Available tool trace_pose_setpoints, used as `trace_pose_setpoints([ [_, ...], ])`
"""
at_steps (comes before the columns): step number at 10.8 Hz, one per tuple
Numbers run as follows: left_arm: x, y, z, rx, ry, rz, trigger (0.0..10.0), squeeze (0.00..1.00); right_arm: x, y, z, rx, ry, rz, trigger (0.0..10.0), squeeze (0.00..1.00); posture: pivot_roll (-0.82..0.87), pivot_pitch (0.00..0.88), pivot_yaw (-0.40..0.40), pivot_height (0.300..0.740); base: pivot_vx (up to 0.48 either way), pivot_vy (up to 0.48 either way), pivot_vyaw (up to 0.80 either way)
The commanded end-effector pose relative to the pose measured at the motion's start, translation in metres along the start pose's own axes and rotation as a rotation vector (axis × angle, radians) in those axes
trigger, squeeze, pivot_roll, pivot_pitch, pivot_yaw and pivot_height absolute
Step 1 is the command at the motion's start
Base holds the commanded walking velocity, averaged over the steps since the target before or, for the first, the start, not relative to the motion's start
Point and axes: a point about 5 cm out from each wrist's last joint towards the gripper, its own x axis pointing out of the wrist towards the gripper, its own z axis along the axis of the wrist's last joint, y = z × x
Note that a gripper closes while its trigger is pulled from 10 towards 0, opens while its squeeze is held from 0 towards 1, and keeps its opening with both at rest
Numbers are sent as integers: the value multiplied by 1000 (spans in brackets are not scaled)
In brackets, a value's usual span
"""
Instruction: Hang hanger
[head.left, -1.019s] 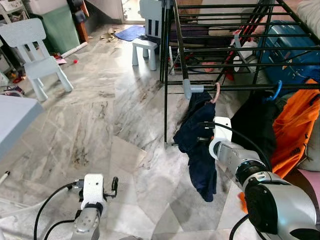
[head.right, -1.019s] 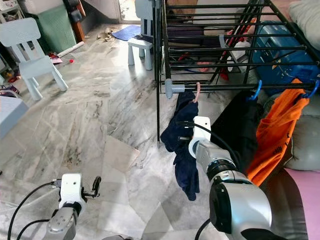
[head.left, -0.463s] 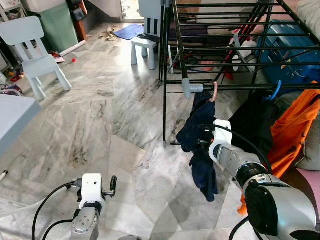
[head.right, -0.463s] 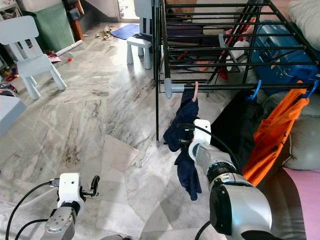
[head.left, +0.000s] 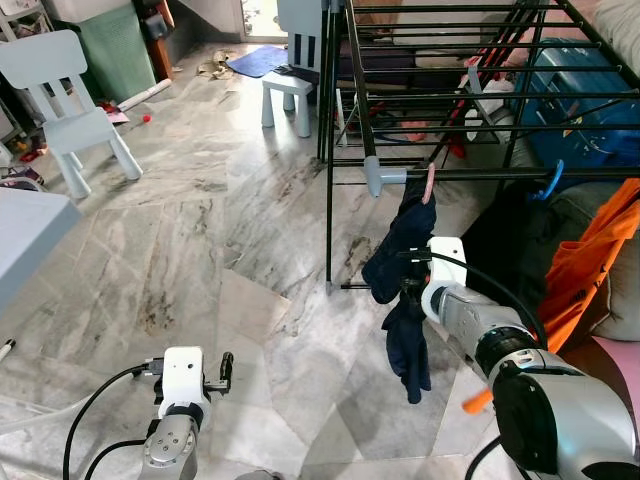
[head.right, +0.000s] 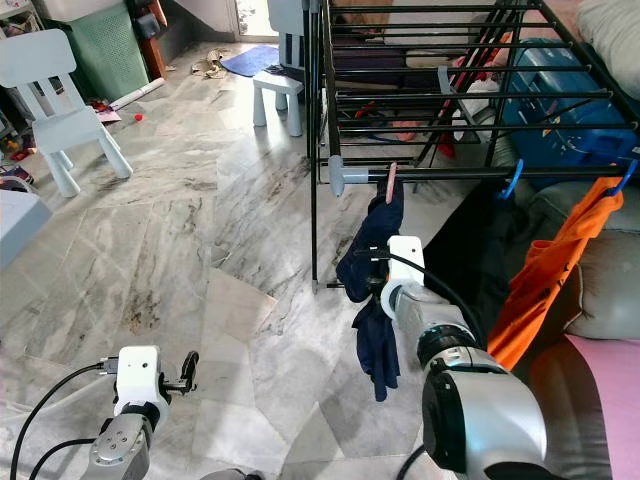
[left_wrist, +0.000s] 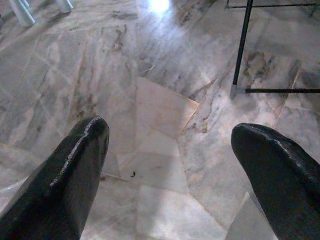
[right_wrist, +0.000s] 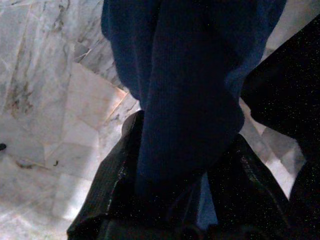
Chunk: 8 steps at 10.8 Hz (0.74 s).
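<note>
**A:** So where's it at with the hanger? The pink hanger (head.left: 429, 185) already has its hook over the near front bar of the black drying rack (head.left: 480, 173), right by the grey corner joint, with the navy garment (head.left: 403, 290) dangling off it towards the floor.

**B:** Yeah, reads to me like the tail end of the hanging step. The right end effector (right_wrist: 175, 165) is clamped on the lower part of that navy cloth, fingers pinched tight around the fabric in the wrist view. Can't quite tell whether the hook is fully seated on the bar, it's small and partly behind the cloth.

**A:** And the left one?

**B:** Left end effector (left_wrist: 167, 165) is idle, low on the near left over the marble floor, fingers spread wide with nothing between them.

**A:** Next move?

**B:** I'd guess: let go of the cloth gently, then back off without snagging it, so the hook doesn't get tugged off. The black garment (head.left: 505, 250) and orange garment (head.left: 595, 260) hang just to the right, so not much room that way.
</note>
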Motion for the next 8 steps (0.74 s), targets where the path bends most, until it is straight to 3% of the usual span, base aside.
trace_pose_setpoints([
  [1, 1, 2, 1, -5, 4, 6, 10000, 0, -1, -4, -2, -19, -15, 3, 10000, 1000, 111, 82, 18, 740, 0, 0, 0],
  [4, 11, -3, 9, -6, 3, -23, 10000, 0, -4, -16, -22, -60, -19, 0, 10000, 1000, 62, 70, 45, 740, 0, 0, 0],
  [8, 23, -16, 22, -4, -18, -74, 10000, 0, -13, -35, -32, -91, -118, -20, 10000, 1000, 14, 51, 62, 740, 0, 0, 0],
])
